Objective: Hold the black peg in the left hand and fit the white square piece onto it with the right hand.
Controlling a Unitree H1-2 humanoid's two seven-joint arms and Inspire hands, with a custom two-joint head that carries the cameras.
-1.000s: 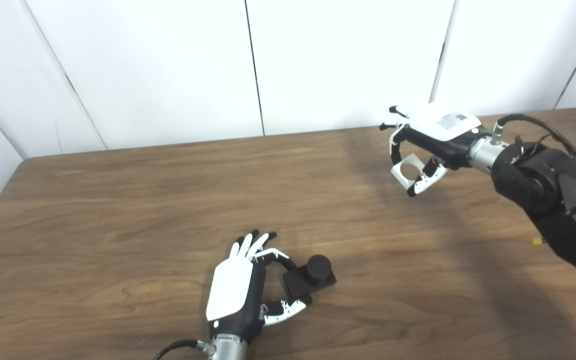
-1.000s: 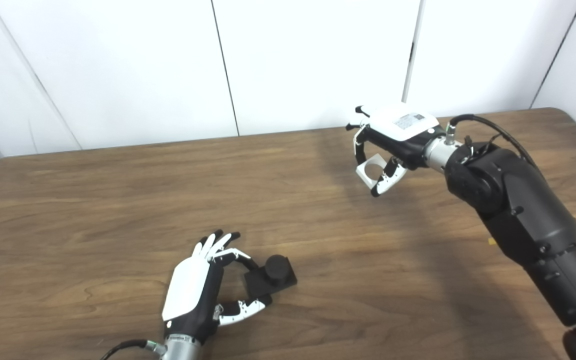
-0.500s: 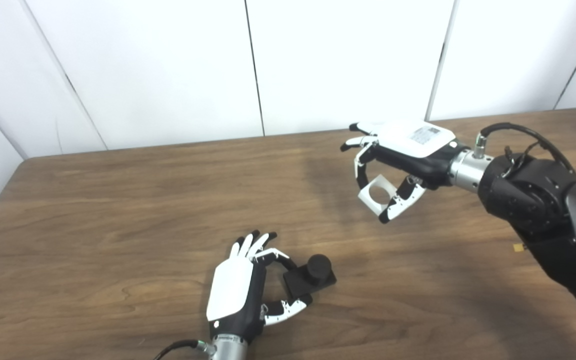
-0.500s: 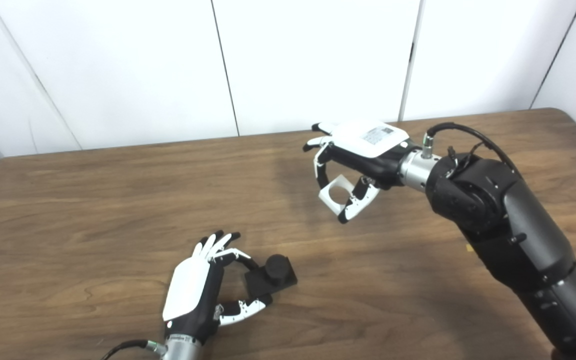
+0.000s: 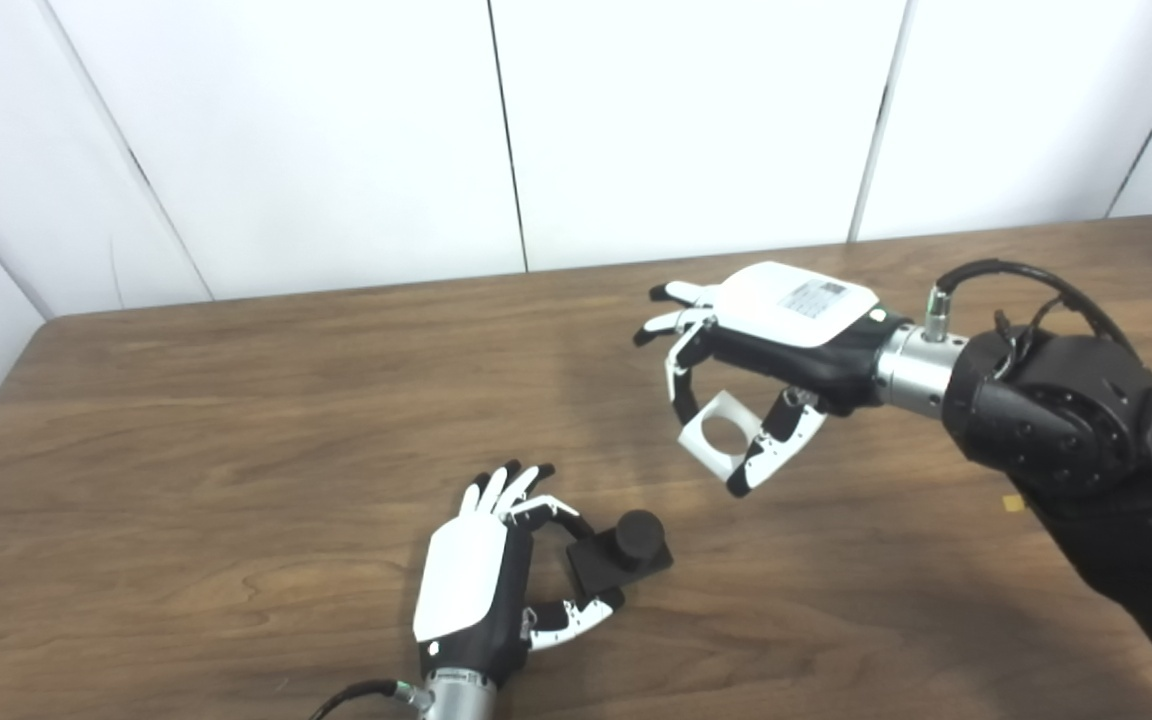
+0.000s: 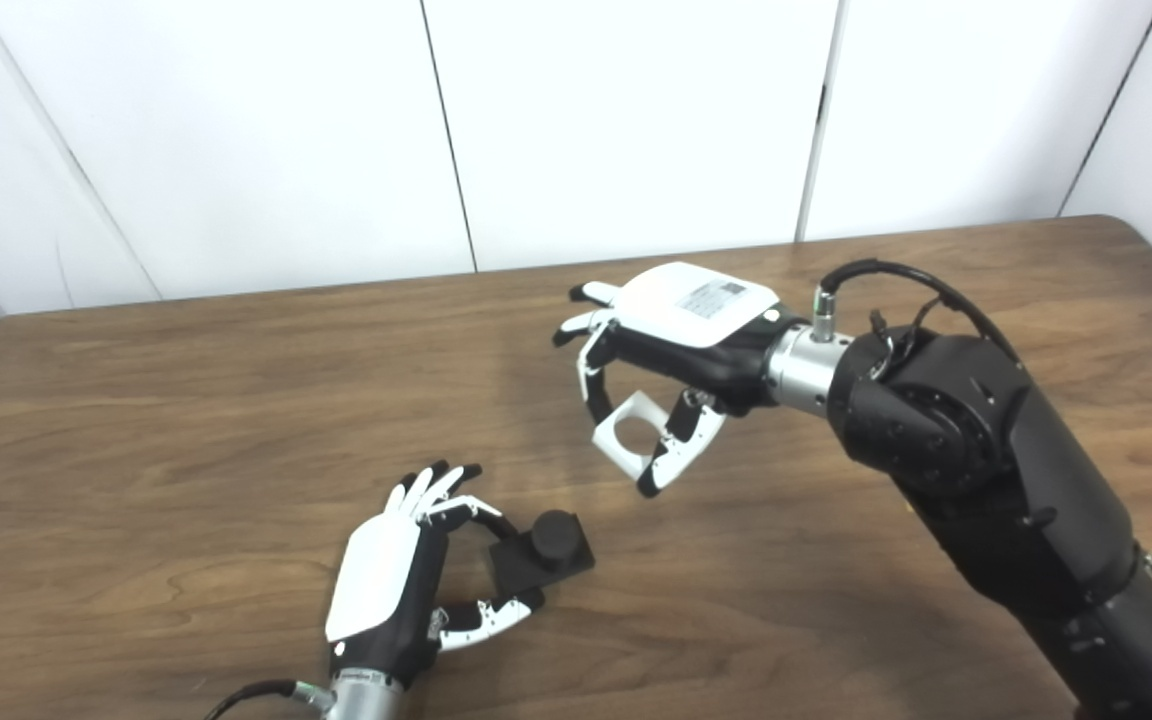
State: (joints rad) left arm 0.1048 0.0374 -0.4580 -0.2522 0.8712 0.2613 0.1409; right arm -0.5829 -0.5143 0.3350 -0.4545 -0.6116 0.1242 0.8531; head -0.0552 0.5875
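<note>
The black peg (image 5: pixel 632 538), a short round post on a square black base, rests on the table near the front middle. My left hand (image 5: pixel 481 575) lies beside it on the left, a finger and the thumb pinching the base's left side. Up and to the right of the peg, above the table, my right hand (image 5: pixel 766 340) is shut on the white square piece (image 5: pixel 717 440), a flat plate with a round hole, gripped between a finger and the thumb. The piece hangs tilted, apart from the peg.
The brown wooden table (image 5: pixel 236 420) runs to white wall panels at the back. My bulky black right forearm (image 5: pixel 1086 440) crosses the right side of the table. A small yellow speck (image 5: pixel 1011 503) lies on the table under that arm.
My right hand has carried the white square piece left and toward the front, closer to the peg. My left hand and the peg have stayed still.
</note>
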